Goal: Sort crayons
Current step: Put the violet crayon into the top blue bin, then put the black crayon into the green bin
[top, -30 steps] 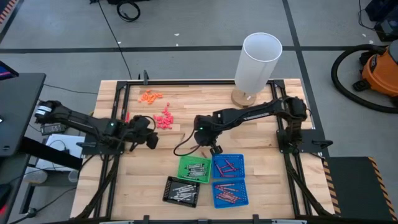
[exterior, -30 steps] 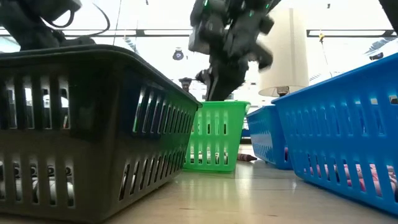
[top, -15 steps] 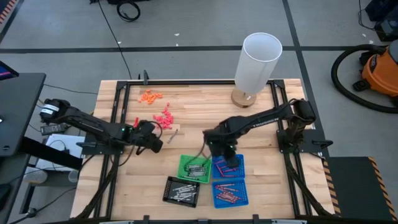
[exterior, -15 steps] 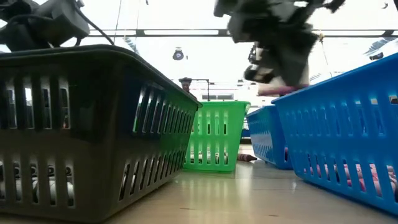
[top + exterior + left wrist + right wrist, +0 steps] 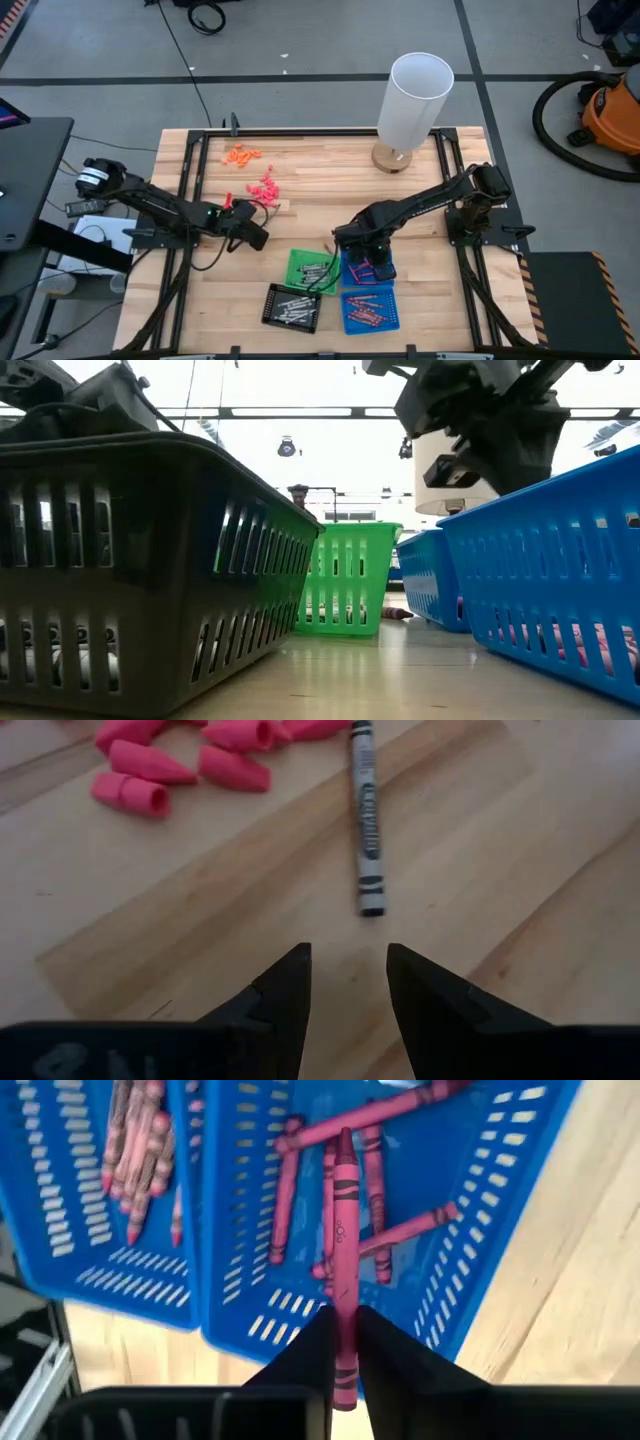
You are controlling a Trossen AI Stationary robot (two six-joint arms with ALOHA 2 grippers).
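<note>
Right end effector (image 5: 343,1342) clenched on a red crayon (image 5: 344,1250), poised over the upper blue basket (image 5: 500,1170) below it. Left end effector (image 5: 348,982) released, grey crayon (image 5: 367,818) lying just ahead on the worktop (image 5: 150,900).

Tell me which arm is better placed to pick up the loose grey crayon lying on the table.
Left. The left gripper has open fingers facing the grey crayon beside the pink bits. The right gripper is busy, holding a red crayon over a blue basket.
</note>
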